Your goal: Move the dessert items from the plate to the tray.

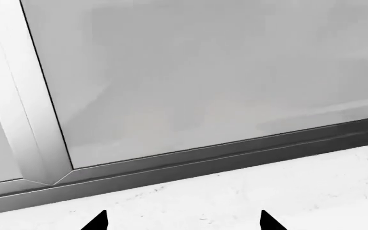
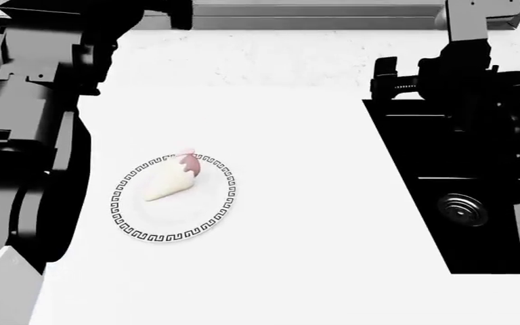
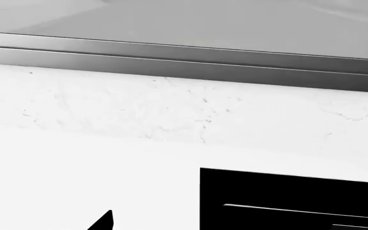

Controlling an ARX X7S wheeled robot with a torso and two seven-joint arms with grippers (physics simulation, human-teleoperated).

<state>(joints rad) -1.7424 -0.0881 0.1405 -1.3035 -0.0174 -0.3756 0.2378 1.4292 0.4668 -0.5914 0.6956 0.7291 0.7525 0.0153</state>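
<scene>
A cream cone-shaped pastry with a pink top (image 2: pixel 171 179) lies on its side on a round white plate (image 2: pixel 208 215) with a black patterned rim, on the white counter in the head view. No other dessert item shows on the plate. The tray is out of view. Both arms are raised towards the far edge of the counter, well away from the plate. My left gripper (image 1: pixel 184 223) is open over bare counter, its two black fingertips (image 1: pixel 97 222) wide apart. Only one fingertip (image 3: pixel 104 222) of my right gripper (image 3: pixel 184 223) shows, set wide with nothing beside it.
A black sink (image 2: pixel 422 203) with a round drain (image 2: pixel 463 207) is set into the counter's right side, under my right arm (image 2: pixel 477 74). A grey metal frame (image 1: pixel 171 165) and pale panel run along the back of the counter. My left arm (image 2: pixel 25 122) fills the left edge.
</scene>
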